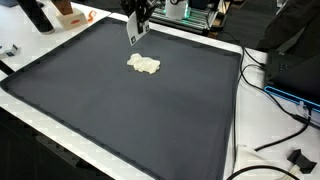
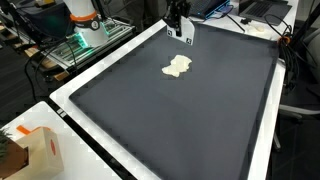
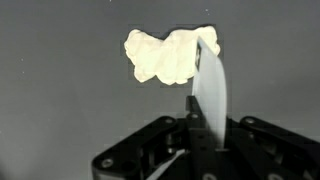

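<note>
Beneath the claw [image 1: 138, 18], a white strip [image 1: 134, 36] hangs free. The jaws are closed narrowly on its upper end, as the wrist view shows, where the strip [image 3: 212, 85] rises from between the claw's [image 3: 198, 118] dark fingers [image 3: 191, 108]. Though it is pinched at one end only, the strip stays stiff and flat, its lower end clear of the dark mat [image 1: 80, 95], as far as both exterior views allow one to judge. Below the claw [image 2: 177, 20] and somewhat forward of it, toward the mat's [image 2: 210, 120] middle, lies a crumpled cream cloth [image 2: 178, 68]. It rests loose on the mat, apart from the strip [image 2: 187, 36], bunched into folds as soft fabric settles when nothing holds it. In the wrist view the strip's tip overlaps the cloth [image 3: 160, 55], an effect of looking down along the claw rather than of contact. The arm's last link shows. It points straight down, raised well above the mat near one edge.
</note>
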Robot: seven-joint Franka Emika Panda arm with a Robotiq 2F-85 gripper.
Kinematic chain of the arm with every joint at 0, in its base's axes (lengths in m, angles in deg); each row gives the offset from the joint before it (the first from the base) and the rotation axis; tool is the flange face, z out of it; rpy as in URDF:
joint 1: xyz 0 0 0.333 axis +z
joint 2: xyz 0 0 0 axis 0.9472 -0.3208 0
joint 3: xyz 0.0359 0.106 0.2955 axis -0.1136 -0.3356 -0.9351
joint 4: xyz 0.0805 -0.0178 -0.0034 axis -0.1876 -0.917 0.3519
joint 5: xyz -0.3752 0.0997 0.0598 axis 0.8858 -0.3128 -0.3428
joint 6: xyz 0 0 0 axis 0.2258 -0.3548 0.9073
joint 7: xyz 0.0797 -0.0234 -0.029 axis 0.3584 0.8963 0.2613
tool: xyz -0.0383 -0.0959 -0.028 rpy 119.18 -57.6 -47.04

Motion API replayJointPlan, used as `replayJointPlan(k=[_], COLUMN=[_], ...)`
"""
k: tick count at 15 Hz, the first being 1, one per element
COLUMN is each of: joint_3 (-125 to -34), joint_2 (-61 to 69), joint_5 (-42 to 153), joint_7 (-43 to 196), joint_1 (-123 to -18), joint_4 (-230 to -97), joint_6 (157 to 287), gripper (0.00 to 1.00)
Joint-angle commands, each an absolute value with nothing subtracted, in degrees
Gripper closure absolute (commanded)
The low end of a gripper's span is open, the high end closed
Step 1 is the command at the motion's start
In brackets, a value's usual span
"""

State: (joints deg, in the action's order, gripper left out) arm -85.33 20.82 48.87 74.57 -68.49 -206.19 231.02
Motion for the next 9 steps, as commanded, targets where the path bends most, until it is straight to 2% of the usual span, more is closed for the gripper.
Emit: replayJointPlan(k=[1, 9], joint_3=[-84.43, -82.98], joint_2=[17.75, 10.49], joint_5=[44.59, 40.89], joint_7=[70.17, 62.39], joint_1=[-69.72, -70.59], joint_4=[-208.90, -211.16], joint_6=[237.84, 246.82], gripper=[0.99, 0.99])
